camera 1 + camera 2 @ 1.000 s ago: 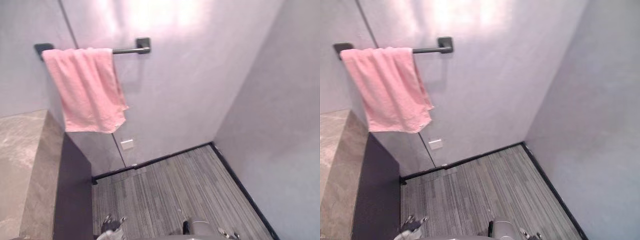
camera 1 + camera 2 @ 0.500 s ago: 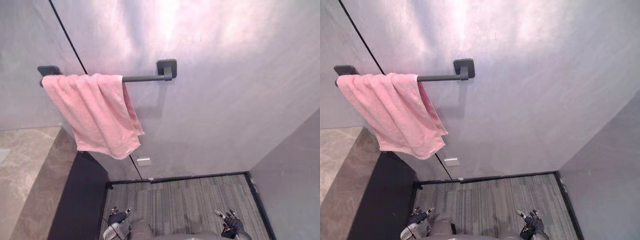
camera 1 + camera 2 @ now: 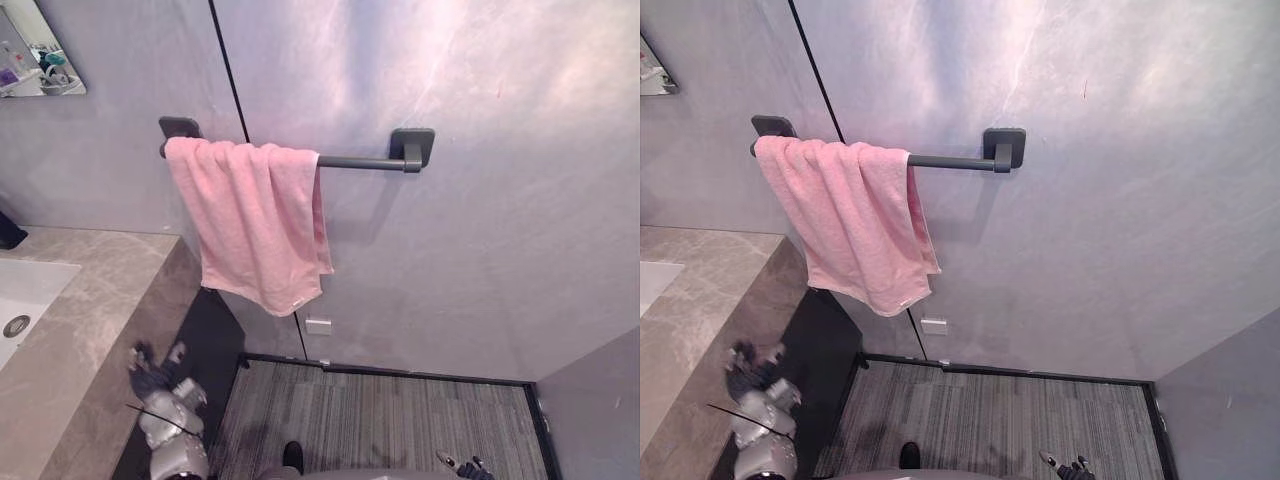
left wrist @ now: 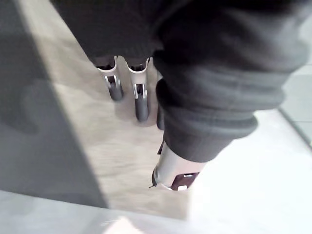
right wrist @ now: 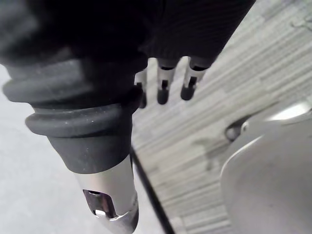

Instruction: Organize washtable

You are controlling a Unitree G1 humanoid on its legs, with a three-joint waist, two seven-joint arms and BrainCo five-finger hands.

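The washtable is a beige stone counter (image 3: 85,310) at the left with a white sink (image 3: 25,295) set in it. My left hand (image 3: 155,368) is raised beside the counter's front corner. In the left wrist view its fingers (image 4: 140,100) are straight over the beige stone (image 4: 92,146) and hold nothing. A pink towel (image 3: 255,225) hangs from the left end of a dark wall bar (image 3: 362,162). My right hand (image 3: 462,467) hangs low over the striped floor, and its fingers (image 5: 163,87) are straight and empty.
A mirror corner (image 3: 35,50) at the top left reflects small items. The counter's dark side panel (image 3: 205,345) drops to the grey striped floor (image 3: 400,420). A white wall outlet (image 3: 318,326) sits below the towel. Grey walls close the corner at the right.
The camera has swung left, bringing the sink and the mirror into view. My left hand has risen from near the floor to the counter's edge. The towel hangs as before.
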